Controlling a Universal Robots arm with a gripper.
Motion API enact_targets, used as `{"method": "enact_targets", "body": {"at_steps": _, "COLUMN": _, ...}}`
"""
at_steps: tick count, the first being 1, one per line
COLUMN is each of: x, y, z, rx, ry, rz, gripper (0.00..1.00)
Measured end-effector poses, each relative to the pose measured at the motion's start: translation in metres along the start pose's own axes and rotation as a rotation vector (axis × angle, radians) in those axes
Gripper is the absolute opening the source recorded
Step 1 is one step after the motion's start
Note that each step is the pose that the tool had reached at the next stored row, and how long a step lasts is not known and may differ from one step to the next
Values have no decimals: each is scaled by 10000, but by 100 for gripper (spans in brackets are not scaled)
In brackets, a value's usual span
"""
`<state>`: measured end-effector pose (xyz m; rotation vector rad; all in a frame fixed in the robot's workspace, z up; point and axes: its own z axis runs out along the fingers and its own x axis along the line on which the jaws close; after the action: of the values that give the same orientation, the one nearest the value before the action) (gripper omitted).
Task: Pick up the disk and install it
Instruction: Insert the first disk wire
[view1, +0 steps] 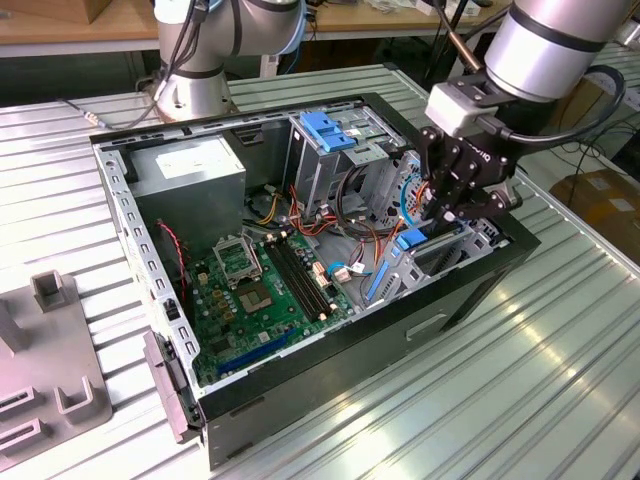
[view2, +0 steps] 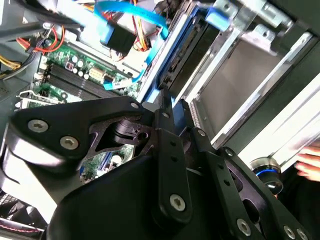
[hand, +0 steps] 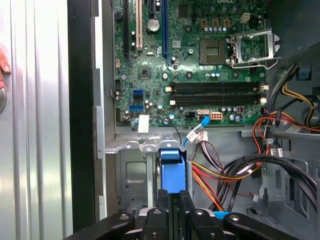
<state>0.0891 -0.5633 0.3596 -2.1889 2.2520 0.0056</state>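
Pincer (view1: 438, 215) hung over the open computer case (view1: 330, 365) on the bench (view1: 520, 380), at three o'clock in the exterior view. Its fingers (hand: 185, 205) pinched the disk (hand: 172, 167) edge-on by its blue rail, at the drive bay (view1: 445, 262) beside the motherboard (hand: 200, 75).

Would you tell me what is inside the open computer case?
A green motherboard, a grey power supply, coloured cables and a blue-handled drive cage. The gripper holds the disk at the drive bay, covering what lies below.
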Motion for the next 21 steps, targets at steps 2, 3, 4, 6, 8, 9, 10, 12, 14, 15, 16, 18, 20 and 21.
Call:
{"method": "enact_targets", "body": {"at_steps": 2, "x": -2, "y": -67, "z": 0, "rx": 0, "ry": 1, "rz": 1, "gripper": 24}}
{"method": "enact_targets", "body": {"at_steps": 3, "x": -3, "y": -100, "z": 0, "rx": 0, "ry": 1, "rz": 0, "gripper": 24}}
{"method": "enact_targets", "body": {"at_steps": 4, "x": -3, "y": -123, "z": 1, "rx": 0, "ry": 1, "rz": 0, "gripper": 24}}
{"method": "enact_targets", "body": {"at_steps": 6, "x": -5, "y": -189, "z": 1, "rx": 0, "ry": 1, "rz": 1, "gripper": 24}}
{"method": "enact_targets", "body": {"at_steps": 8, "x": -7, "y": -248, "z": 2, "rx": 0, "ry": 0, "rz": -14, "gripper": 24}}
{"method": "enact_targets", "body": {"at_steps": 9, "x": -8, "y": -260, "z": 3, "rx": 0, "ry": 0, "rz": -139, "gripper": 24}}
{"method": "enact_targets", "body": {"at_steps": 10, "x": -8, "y": -261, "z": 2, "rx": 0, "ry": 1, "rz": -334, "gripper": 24}}
{"method": "enact_targets", "body": {"at_steps": 12, "x": -8, "y": -273, "z": 1, "rx": -2, "ry": 3, "rz": -649, "gripper": 24}}
{"method": "enact_targets", "body": {"at_steps": 14, "x": -8, "y": -290, "z": -9, "rx": -2, "ry": 2, "rz": -819, "gripper": 24}}
{"method": "enact_targets", "body": {"at_steps": 15, "x": -9, "y": -299, "z": -16, "rx": -3, "ry": 0, "rz": -865, "gripper": 24}}
{"method": "enact_targets", "body": {"at_steps": 16, "x": -13, "y": -316, "z": -22, "rx": -4, "ry": 2, "rz": -909, "gripper": 24}}
{"method": "enact_targets", "body": {"at_steps": 18, "x": -22, "y": -350, "z": -22, "rx": -19, "ry": 3, "rz": -995, "gripper": 24}}
{"method": "enact_targets", "body": {"at_steps": 20, "x": -23, "y": -368, "z": -23, "rx": -23, "ry": 5, "rz": -1237, "gripper": 24}}
{"method": "enact_targets", "body": {"at_steps": 21, "x": -23, "y": -379, "z": -23, "rx": -24, "ry": 5, "rz": -1512, "gripper": 24}}
